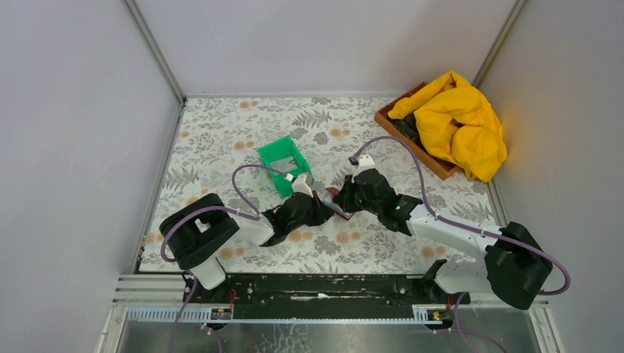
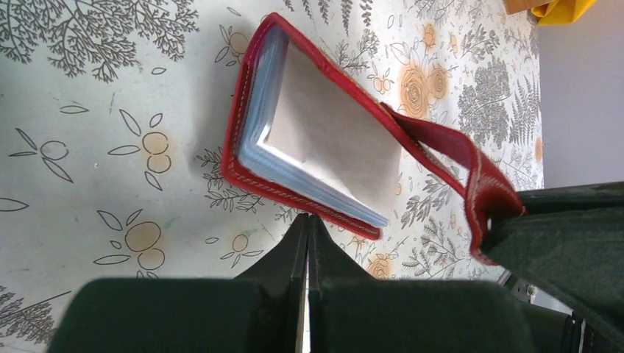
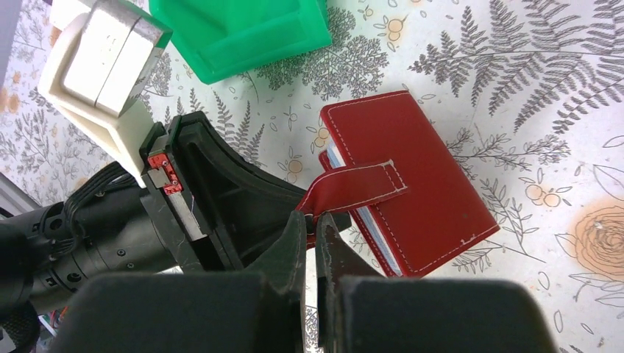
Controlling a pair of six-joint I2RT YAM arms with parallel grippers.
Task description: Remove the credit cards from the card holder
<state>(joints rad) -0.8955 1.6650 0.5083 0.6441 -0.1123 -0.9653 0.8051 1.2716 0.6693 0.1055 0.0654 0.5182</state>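
The dark red card holder (image 3: pixel 419 169) is held up by its strap, tilted, over the floral table, partly open, with pale blue-grey sleeves (image 2: pixel 259 125) showing between its covers. Its strap (image 3: pixel 360 187) is pulled up and away from the cover. My right gripper (image 3: pixel 315 220) is shut on the end of that strap. My left gripper (image 2: pixel 307 218) is shut, its tips against the holder's lower red edge (image 2: pixel 294 197), with nothing visible between them. In the top view both grippers meet over the holder (image 1: pixel 337 204) at the table's middle. The credit cards are hidden inside the sleeves.
A green plastic bin (image 1: pixel 285 163) stands just behind the left gripper, close to the holder (image 3: pixel 235 33). At the back right a wooden tray (image 1: pixel 434 163) holds a yellow cloth (image 1: pixel 460 121). Grey walls close in the table on three sides.
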